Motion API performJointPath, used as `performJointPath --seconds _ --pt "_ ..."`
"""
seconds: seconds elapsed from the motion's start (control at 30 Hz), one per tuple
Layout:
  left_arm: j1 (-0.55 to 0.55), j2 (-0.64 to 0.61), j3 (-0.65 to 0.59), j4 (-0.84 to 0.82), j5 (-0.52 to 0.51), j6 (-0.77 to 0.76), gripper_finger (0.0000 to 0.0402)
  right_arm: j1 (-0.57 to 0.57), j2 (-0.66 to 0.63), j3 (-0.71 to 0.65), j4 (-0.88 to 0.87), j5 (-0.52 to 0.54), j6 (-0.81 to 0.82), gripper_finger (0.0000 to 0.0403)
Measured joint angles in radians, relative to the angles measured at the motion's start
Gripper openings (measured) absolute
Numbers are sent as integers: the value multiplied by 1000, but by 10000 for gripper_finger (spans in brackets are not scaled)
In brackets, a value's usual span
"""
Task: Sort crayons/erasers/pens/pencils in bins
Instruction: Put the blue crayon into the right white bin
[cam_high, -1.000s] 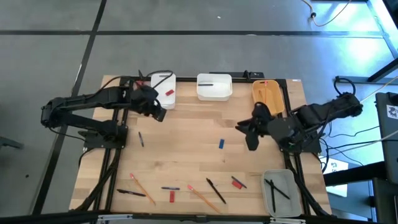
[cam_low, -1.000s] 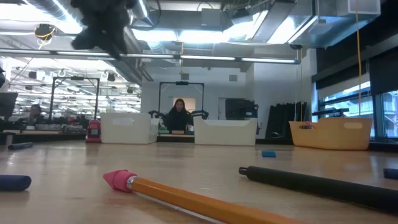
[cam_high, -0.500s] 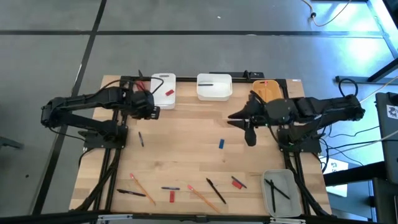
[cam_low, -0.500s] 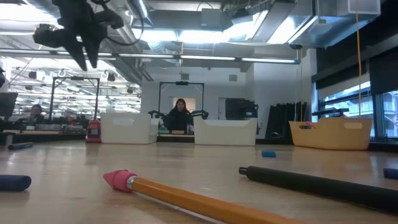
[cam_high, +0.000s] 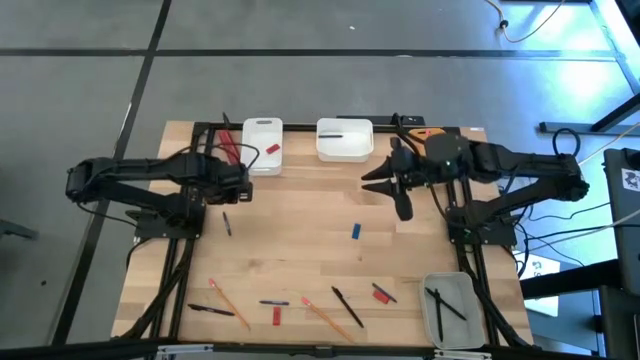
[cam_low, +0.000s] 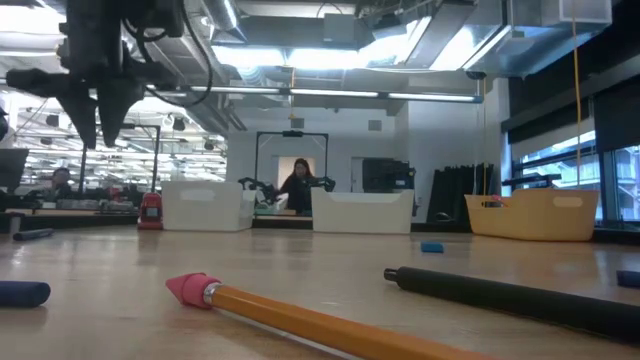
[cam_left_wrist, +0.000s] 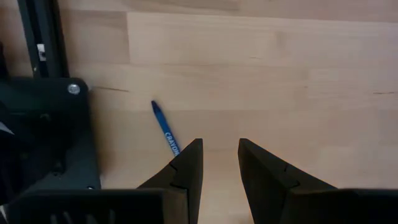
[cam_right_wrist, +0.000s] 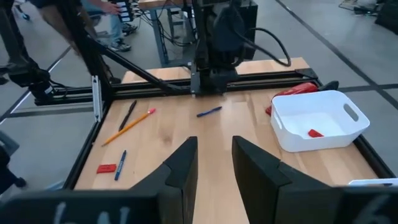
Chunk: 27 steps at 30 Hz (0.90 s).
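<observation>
— Pens (cam_high: 346, 306) and pencils (cam_high: 228, 303): where are they seen?

— Most are scattered along the near edge of the worktop (cam_high: 300, 245); two pens lie in the grey bin (cam_high: 448, 308).

— And the hands?

— Left hand (cam_left_wrist: 217, 163) is held over bare wood beside a blue crayon (cam_left_wrist: 166, 134), fingers parted, nothing grasped. Right hand (cam_right_wrist: 214, 157) is raised near the wider white bin (cam_high: 345, 139), likewise parted and empty.

Bright overhead ceiling lights, soft shadows, blurred foreground pencil (cam_low: 300, 318)
</observation>
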Motion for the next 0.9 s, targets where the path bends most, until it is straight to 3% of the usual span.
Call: performJointPath --seconds 0.53,0.9 --pt "-14 0 -88 82 42 -90 94 -51 0 -1 0 -33 -29 101" --pt "-109 0 -132 148 126 -122 94 -51 0 -1 0 -32 -53 101"
